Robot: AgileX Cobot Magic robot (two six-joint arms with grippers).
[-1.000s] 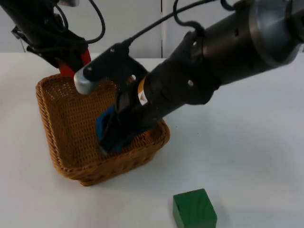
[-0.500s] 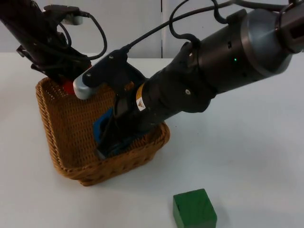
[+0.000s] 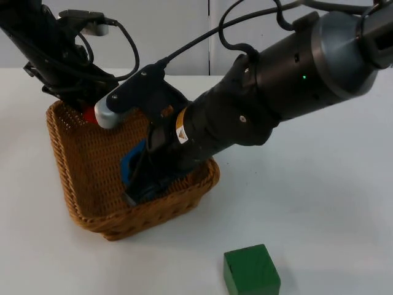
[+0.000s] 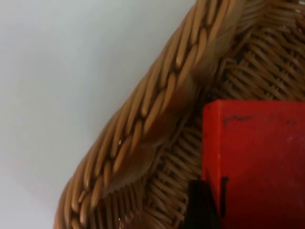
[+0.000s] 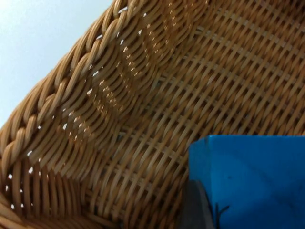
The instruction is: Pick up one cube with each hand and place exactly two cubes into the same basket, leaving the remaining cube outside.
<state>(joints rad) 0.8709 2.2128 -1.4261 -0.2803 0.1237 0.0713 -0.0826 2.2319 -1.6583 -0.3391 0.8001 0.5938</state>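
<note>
A brown wicker basket (image 3: 66,200) stands on the white table, left of centre. My left gripper (image 3: 86,109) reaches into its far left corner, shut on a red cube (image 3: 89,115). In the left wrist view the red cube (image 4: 257,157) sits against the woven wall (image 4: 157,109), beside a black fingertip (image 4: 200,207). My right gripper (image 3: 137,179) is low inside the basket, shut on a blue cube (image 3: 129,165). In the right wrist view the blue cube (image 5: 252,176) hangs close over the basket floor (image 5: 200,86). A green cube (image 3: 252,271) lies on the table near the front edge.
The right arm's thick forearm (image 3: 258,104) crosses above the basket's right rim. Bare white table (image 3: 319,209) spreads to the right of the basket and around the green cube. A grey partition wall (image 3: 184,24) closes the back.
Over the last second the left gripper came down with the red cube into the basket's far corner. The right gripper sank slightly deeper with the blue cube. Both have since held still.
</note>
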